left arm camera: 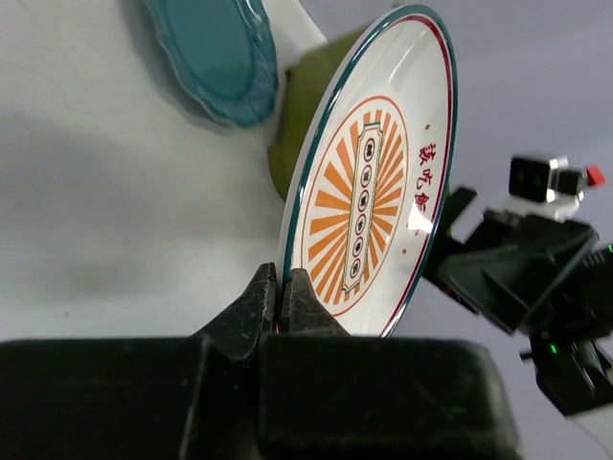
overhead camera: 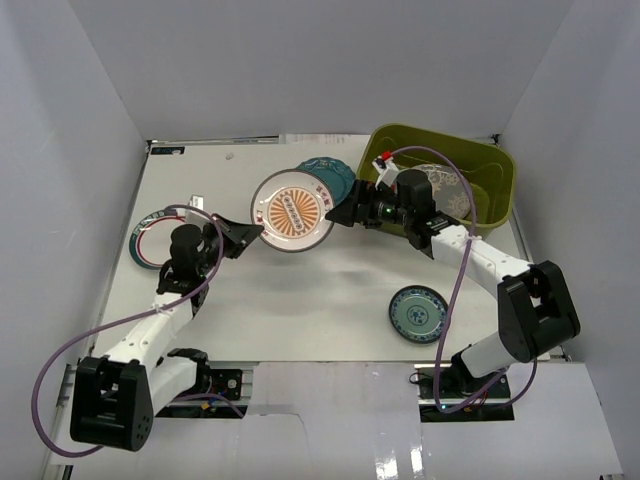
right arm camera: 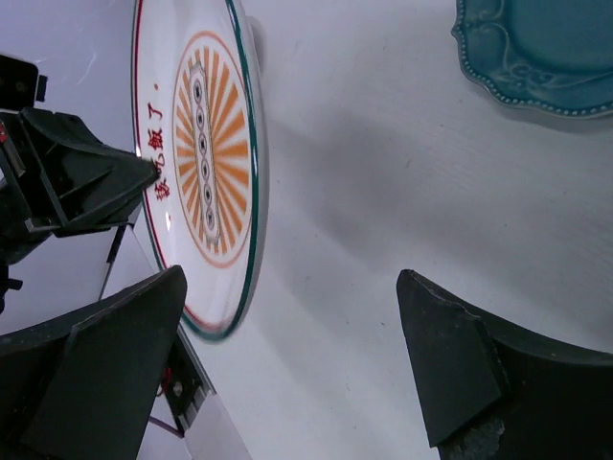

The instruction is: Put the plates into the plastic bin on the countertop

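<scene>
One plate is in hand: the orange sunburst plate [overhead camera: 293, 210] hangs raised and tilted over the countertop [overhead camera: 330, 285], just toward 12 o'clock of its centre. The left gripper [overhead camera: 250, 232] is pinched tight on the rim at the plate's 8 o'clock. The right gripper [overhead camera: 345, 213] sits at the plate's 3 o'clock with its jaws spread wide and the rim between them, not yet gripped; contact unclear. The scalloped teal plate [overhead camera: 332, 175] lies flat at its 1 o'clock, partly hidden behind it. The plastic bin [overhead camera: 500, 170] is at the countertop's 1 o'clock corner with a grey plate [overhead camera: 452, 190] inside. The small teal plate [overhead camera: 418, 313] lies at 5 o'clock and the green-rimmed plate [overhead camera: 148, 240] at 9 o'clock.
</scene>
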`<state>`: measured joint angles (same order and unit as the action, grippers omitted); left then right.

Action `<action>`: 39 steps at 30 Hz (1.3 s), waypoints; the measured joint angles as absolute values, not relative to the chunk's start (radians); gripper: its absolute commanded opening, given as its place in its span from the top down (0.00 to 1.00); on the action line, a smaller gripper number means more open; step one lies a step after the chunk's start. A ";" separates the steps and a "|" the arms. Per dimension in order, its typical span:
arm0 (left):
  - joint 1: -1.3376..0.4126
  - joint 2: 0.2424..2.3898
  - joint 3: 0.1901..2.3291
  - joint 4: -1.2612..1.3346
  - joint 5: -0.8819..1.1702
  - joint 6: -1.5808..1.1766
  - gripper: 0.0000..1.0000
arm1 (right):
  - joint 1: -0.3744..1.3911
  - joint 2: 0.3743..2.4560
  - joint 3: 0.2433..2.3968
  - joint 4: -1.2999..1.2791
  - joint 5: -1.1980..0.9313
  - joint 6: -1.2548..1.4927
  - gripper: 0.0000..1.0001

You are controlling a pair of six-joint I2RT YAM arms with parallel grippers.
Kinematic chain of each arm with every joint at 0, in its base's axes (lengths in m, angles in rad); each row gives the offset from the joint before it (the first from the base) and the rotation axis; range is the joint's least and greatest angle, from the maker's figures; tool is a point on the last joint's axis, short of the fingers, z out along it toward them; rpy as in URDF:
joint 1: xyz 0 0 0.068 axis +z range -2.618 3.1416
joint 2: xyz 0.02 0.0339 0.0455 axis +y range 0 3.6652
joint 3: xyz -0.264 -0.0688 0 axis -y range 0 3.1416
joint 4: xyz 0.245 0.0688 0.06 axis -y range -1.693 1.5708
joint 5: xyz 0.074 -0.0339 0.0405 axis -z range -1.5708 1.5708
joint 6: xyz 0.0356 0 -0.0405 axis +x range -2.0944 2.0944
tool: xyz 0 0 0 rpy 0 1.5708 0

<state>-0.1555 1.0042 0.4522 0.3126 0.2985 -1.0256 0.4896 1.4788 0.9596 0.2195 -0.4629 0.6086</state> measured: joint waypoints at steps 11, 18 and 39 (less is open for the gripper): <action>-0.202 1.135 0.537 0.354 0.535 -1.015 0.51 | 0.467 1.492 1.003 0.265 -0.463 0.647 0.92; -0.220 1.368 0.838 0.279 0.435 -0.937 0.28 | 0.189 1.404 1.006 0.224 -0.431 0.632 0.92; -0.218 2.185 1.351 0.227 0.409 -0.894 0.35 | -0.178 1.533 1.006 0.070 -0.225 0.542 0.08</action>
<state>-0.2184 2.1849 1.3506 0.2272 0.4088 -0.8940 -0.1780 1.5333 1.0061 0.0704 -0.2253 0.5415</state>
